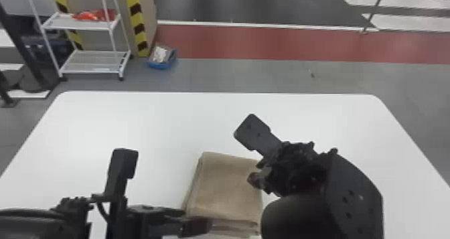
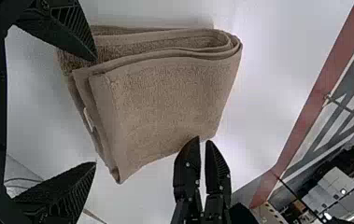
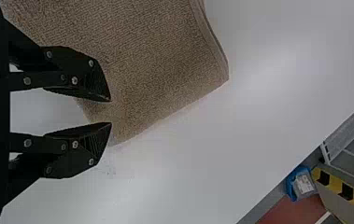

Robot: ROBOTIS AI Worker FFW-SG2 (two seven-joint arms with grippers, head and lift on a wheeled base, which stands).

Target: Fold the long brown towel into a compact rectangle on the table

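Folded brown towel between two hands

The towel lies on the table, near the middle of its near part, folded into a thick, roughly rectangular stack. Its top is matte and fuzzy, with a fine nap; the left wrist view shows several soft layers, rounded folds, smooth hemmed borders and a small pale tag among the edges.

The left hand is at the towel's near left, its arm coming in low from the left and pointing rightward. In its wrist view the hand is spread wide, one ridged black finger overlapping the towel's edge in that view, the other beyond a corner. The right hand is at the towel's right side, its arm rising from the bottom edge and angled leftward. Its wrist view shows the fingertips parted by a narrow gap, over the towel's margin; whether they touch the cloth I cannot tell.

The table is smooth, white and round-cornered. Past it stand a white wire-shelved rack holding something red, yellow-and-black striped edging and a blue bin on the grey floor, crossed by a dull red band.
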